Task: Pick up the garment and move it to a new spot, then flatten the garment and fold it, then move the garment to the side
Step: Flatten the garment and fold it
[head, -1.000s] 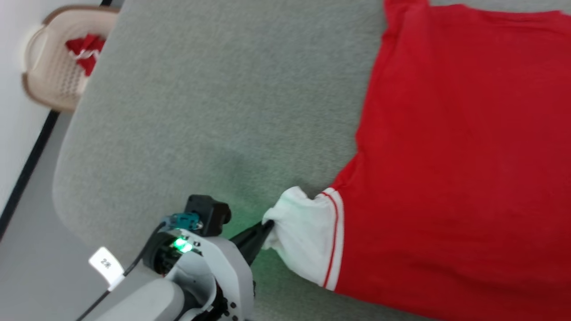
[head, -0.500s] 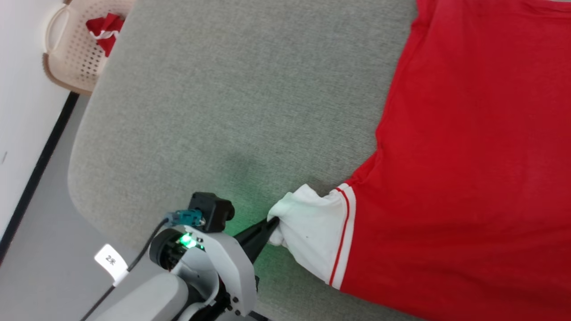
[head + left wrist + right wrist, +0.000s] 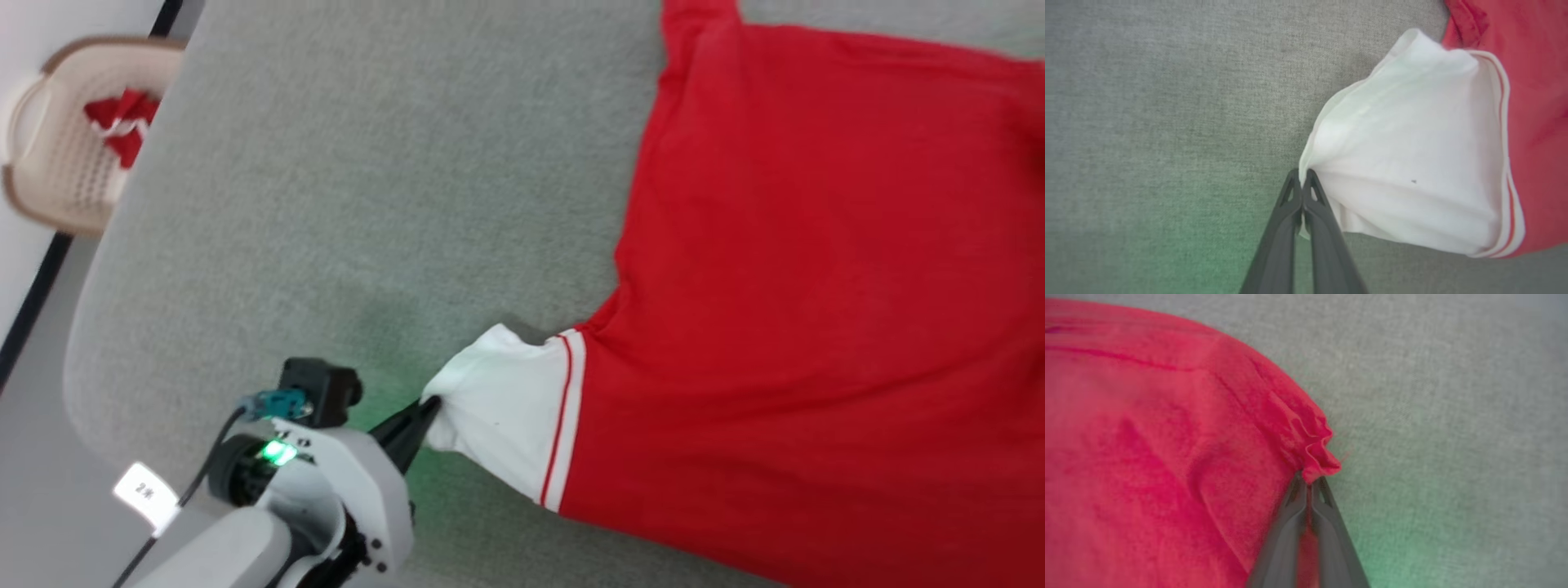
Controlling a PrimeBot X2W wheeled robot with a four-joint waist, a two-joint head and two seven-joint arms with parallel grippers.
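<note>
Head view, L to R: beige basket w/ red-white cloth, beyond tabletop edge; left pincer clamped shut on white sleeve; garment spread at right. Right pincer pinched shut on bunched red edge.

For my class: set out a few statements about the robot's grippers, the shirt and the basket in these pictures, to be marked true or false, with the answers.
1. The left gripper has its fingers shut on the white sleeve of the shirt. True.
2. The right gripper is open and clear of the shirt. False: its fingers are shut on a bunched red edge of the shirt.
3. The shirt lies inside the basket. False: it lies on the grey surface, and the basket stands apart, past that surface's edge.
4. The basket holds red and white cloth. True.
</note>
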